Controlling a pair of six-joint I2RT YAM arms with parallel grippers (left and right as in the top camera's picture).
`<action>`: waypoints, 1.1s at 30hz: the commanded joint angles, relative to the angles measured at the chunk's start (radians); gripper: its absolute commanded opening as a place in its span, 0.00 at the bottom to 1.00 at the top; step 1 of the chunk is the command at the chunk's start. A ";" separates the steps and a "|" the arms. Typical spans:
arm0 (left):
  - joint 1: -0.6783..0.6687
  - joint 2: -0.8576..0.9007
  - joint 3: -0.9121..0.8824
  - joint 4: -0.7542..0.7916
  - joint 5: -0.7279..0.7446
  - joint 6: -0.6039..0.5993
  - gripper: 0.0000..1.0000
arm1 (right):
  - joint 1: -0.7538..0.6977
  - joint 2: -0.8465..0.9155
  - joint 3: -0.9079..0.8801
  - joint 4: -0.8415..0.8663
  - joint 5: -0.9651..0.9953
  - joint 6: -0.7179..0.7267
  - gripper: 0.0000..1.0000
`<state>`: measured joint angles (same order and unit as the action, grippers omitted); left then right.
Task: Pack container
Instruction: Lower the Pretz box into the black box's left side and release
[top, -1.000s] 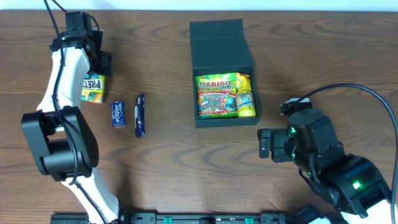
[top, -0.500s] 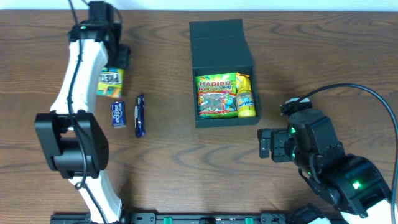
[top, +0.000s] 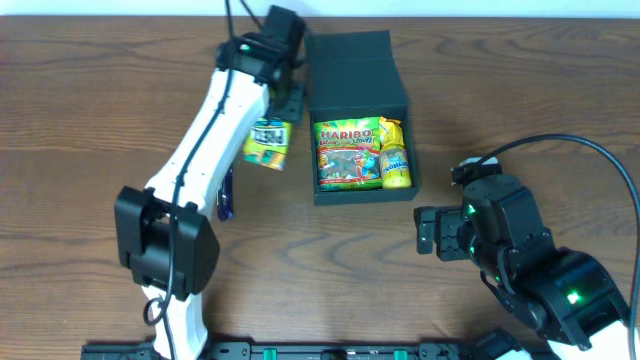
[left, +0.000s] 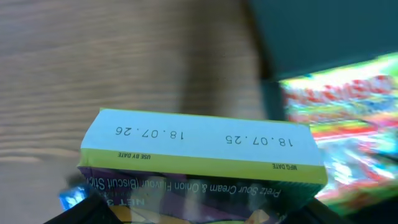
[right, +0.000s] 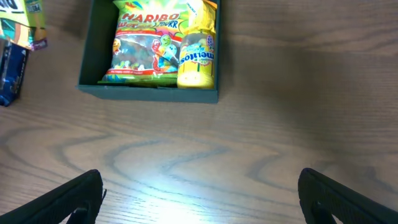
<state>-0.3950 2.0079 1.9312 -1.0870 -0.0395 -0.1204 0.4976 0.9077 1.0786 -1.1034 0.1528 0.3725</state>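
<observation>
Overhead: the left gripper has its fingers clamped on a yellow-green Pretz box, which it holds over the wooden table just beside the left wall of the container. The black container stands open, its flap lid lying back on the side far from the robot. In its tray a Haribo bag and a yellow Mentos packet lie side by side, touching. A blue packet peeks out from under the left arm, nearer the robot than the fingers and mostly hidden. The right gripper sits low on the right, near the container's front right corner but apart from it.

Left wrist: the Pretz box fills the gap between the fingers, its pale end panel with the printed dates turned to the camera. Ahead of the fingers and to the right are the container's dark wall and the blurred colours of the Haribo bag. A blue scrap beside one finger may be the blue packet, but it is too blurred to tell.

Right wrist: the fingers are spread wide with only bare table between them. Ahead of them lies the container with both sweets inside.
</observation>
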 joint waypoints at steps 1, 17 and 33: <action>-0.029 0.004 0.083 -0.037 0.087 -0.087 0.67 | -0.007 -0.005 0.006 0.000 0.004 -0.014 0.99; -0.174 0.031 0.133 -0.057 0.244 -0.302 0.66 | -0.007 -0.005 0.007 -0.001 0.004 -0.014 0.99; -0.174 0.192 0.132 0.011 0.187 -0.360 0.63 | -0.007 -0.005 0.007 0.000 0.004 -0.014 0.99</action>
<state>-0.5789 2.1746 2.0476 -1.0698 0.1902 -0.4698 0.4976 0.9077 1.0786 -1.1030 0.1528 0.3725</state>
